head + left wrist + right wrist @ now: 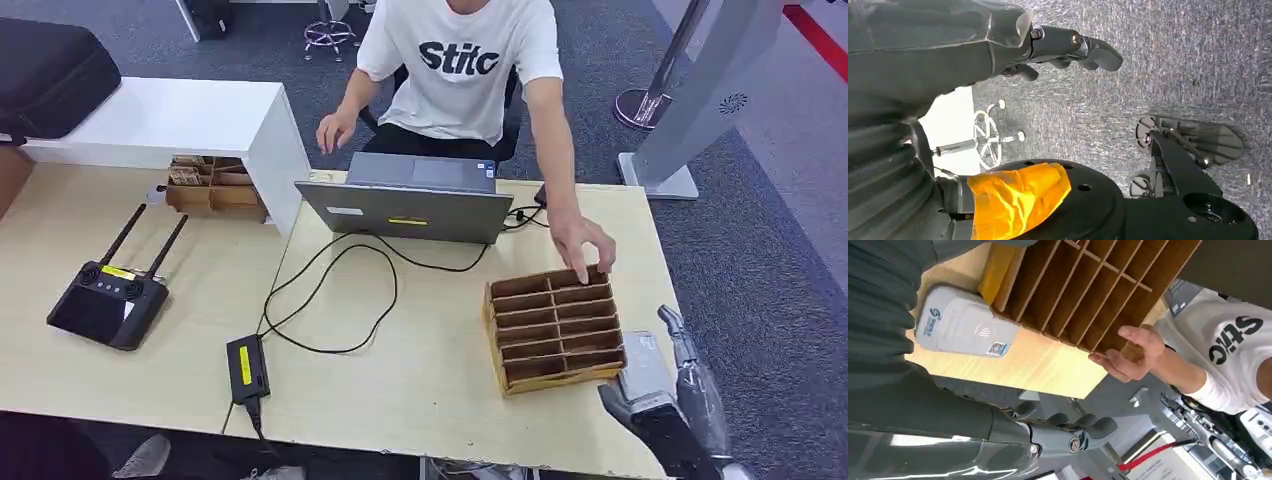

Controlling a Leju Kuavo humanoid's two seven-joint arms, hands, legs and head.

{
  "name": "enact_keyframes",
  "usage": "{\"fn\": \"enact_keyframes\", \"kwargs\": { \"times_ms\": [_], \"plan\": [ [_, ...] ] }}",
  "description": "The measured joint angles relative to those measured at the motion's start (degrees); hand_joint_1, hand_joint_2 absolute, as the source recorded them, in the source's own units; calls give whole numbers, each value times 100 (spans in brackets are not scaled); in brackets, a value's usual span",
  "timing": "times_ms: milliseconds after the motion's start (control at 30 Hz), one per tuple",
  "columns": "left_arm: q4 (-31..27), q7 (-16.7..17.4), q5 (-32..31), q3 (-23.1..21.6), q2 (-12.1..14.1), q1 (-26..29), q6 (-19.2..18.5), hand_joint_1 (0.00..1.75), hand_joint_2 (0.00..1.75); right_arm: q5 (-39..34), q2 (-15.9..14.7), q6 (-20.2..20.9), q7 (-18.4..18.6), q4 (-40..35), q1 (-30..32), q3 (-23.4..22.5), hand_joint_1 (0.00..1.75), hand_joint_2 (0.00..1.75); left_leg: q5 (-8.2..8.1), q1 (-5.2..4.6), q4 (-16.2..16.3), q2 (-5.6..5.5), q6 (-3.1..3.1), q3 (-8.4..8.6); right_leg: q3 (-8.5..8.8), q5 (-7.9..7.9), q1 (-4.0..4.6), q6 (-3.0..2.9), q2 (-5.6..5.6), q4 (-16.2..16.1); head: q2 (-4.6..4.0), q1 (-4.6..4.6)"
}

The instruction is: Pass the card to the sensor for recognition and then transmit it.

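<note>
The sensor point(965, 329) is lying flat beside the wooden organizer point(553, 328), long axis running near-to-far. The right hand point(672, 405) is hovering near it, fingers loosely apart, holding nothing; the left hand point(1068, 47) is hanging empty too.

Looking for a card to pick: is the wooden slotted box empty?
Apparently empty: the wooden slotted box shows bare compartments in head and right wrist views; slot bottoms partly hidden.

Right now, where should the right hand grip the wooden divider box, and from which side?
Probably the near end wall of the wooden divider box, approached from the robot's side: its rim is bare, while a person's hand rests on the far end and the card reader crowds the right side.
</note>
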Motion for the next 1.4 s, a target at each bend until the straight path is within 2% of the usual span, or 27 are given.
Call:
{"fn": "enact_keyframes", "kwargs": {
  "times_ms": [433, 633, 867, 1067, 1267, 1400],
  "plan": [
    [2, 0, 0, -2, 2, -2, -42, 0, 175, 525, -39, -258, 214, 301, -156, 1045, 0, 175, 0, 1, 0, 0, 0, 1, 0, 0, 1, 0, 0, 1, 0, 0],
    [4, 0, 0, -4, 4, -2, -44, 0, 175, 551, -109, -319, 240, 490, -221, 1295, 0, 175, 0, 0, 0, 0, 0, 0, 0, 0, 0, 0, 0, 0, 0, 2],
    [4, 0, 0, -11, 7, -2, -48, 0, 175, 631, -203, -511, 363, 614, -238, 1428, 0, 175, 0, 0, 0, 0, 0, 0, 0, 0, 0, 0, 0, 0, 0, 2],
    [4, 0, 0, -63, 7, -3, -55, 0, 175, 1261, -332, -1110, 682, 806, -306, 1463, 0, 175, 0, 0, 0, 0, 0, 1, 0, 0, 0, 0, 0, 0, 0, 0],
    [11, 0, 0, -146, 9, -5, -59, 0, 175, 1567, -424, -1379, 693, 1047, -443, 1375, 0, 175, 0, 0, 1, 1, 0, 1, 0, 1, 0, 0, 1, 0, 0, 0],
    [13, 0, 0, -173, 9, -5, -61, 0, 175, 2068, -448, -1686, 800, 1126, -465, 1349, 0, 175, 0, 0, 1, 0, 0, 1, 0, 0, 0, 0, 0, 0, 0, 0]
  ]
}}
